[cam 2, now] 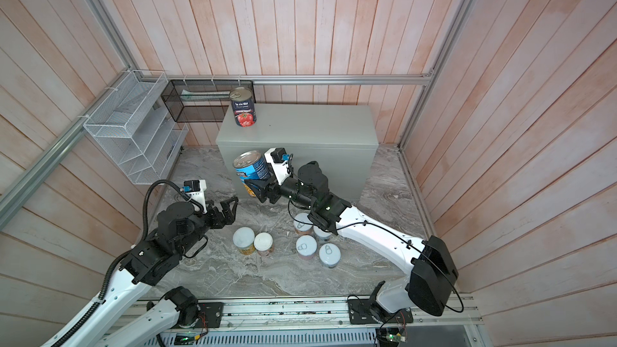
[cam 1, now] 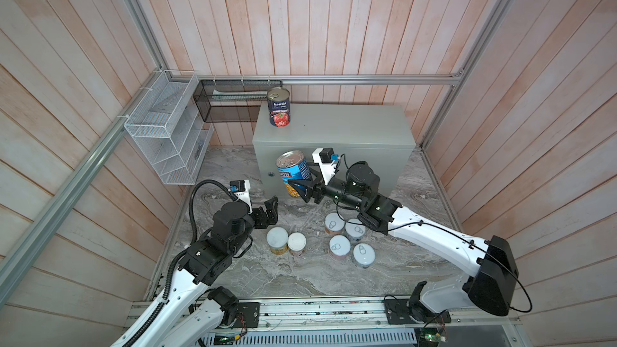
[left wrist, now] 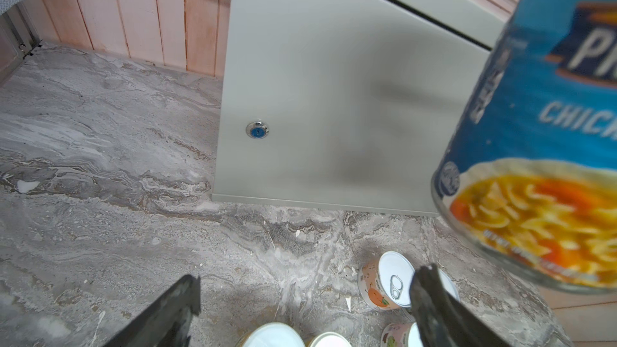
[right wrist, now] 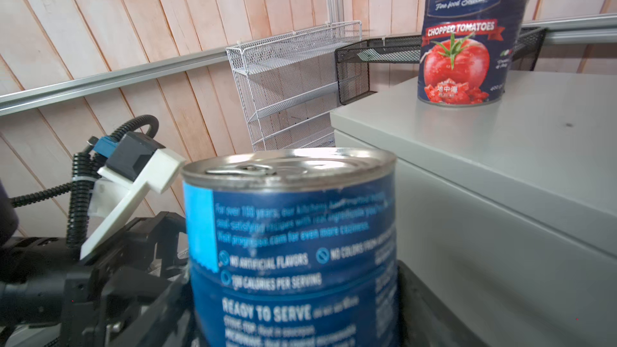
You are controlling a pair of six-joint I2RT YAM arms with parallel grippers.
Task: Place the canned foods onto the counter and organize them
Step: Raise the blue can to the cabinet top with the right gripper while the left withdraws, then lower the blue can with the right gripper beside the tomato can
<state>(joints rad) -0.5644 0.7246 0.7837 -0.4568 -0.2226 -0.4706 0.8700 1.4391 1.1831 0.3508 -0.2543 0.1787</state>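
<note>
Jaws on your right arm grip the blue Progresso can (cam 1: 293,171) upright, seemingly just off the front of the grey-green box (cam 1: 334,126), whose top carries the tomato can (cam 1: 279,110); your left jaws gape empty over the marble tabletop (cam 1: 283,278) near six white-lidded cans (cam 1: 339,245).

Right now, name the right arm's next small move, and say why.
Probably lift higher. The right gripper holds the blue Progresso can in front of the counter, its base seemingly below the top edge; it should clear that before moving in beside the tomato can.
</note>
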